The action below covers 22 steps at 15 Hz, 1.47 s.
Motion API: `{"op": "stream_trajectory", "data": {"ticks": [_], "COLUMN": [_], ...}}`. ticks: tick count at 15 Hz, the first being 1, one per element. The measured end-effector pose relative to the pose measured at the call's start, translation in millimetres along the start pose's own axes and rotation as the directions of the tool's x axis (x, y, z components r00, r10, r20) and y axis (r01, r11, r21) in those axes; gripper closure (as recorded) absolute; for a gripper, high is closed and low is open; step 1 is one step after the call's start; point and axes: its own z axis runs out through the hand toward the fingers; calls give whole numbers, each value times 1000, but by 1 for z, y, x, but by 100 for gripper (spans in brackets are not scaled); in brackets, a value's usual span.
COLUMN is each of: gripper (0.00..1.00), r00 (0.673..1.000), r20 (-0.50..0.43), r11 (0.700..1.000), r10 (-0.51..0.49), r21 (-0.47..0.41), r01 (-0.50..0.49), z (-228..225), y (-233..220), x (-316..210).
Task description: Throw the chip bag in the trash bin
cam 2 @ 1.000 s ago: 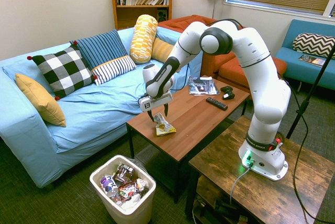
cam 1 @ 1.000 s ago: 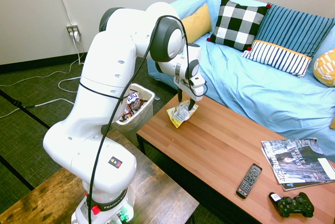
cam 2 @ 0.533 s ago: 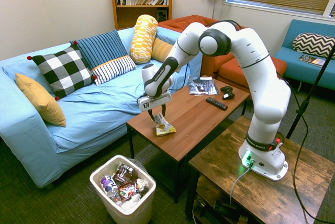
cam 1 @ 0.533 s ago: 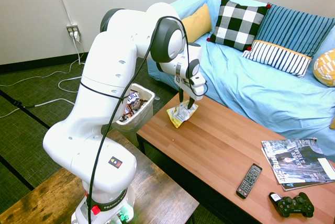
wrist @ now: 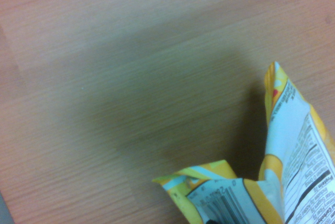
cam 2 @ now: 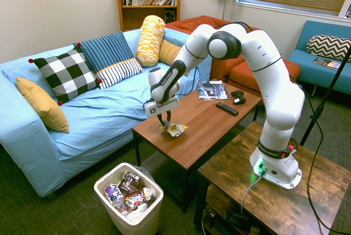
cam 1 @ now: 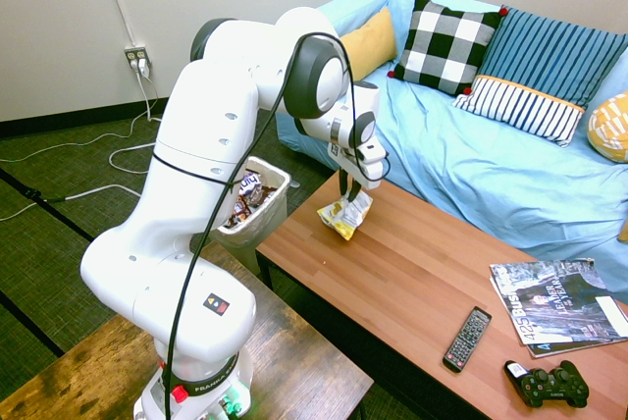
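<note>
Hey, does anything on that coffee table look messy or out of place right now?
Only the crumpled chip bag, pinched by the gripper near the coffee table corner. The magazines, remote and game controller lie tidy at the far end.

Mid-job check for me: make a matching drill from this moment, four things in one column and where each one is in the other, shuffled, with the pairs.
Things:
1. chip bag
2. trash bin
3. remote
4. checked pillow

Places:
A. on the sofa
B. on the floor off the table's end
C. flat on the coffee table, near the magazine
D. in the gripper, over the table's end

Pairs: 1-D, 2-B, 3-C, 4-A
</note>
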Motion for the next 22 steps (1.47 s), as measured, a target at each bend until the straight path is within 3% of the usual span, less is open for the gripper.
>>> {"op": "stream_trajectory", "data": {"ticks": [6, 10, 16, 19, 22], "gripper": [100, 100, 100, 100, 100], "r00": [1000, 999, 978, 958, 934], "r20": [7, -8, -99, -136, -163], "r11": [1000, 997, 979, 965, 947], "r10": [-4, -40, -184, -251, -317], "r21": [11, 64, 67, 45, 2], "r01": [4, 40, 191, 259, 321], "z": [-4, -44, -117, -111, -73], "y": [-2, -9, -25, -34, -48], "x": [0, -18, -168, -244, -305]}}
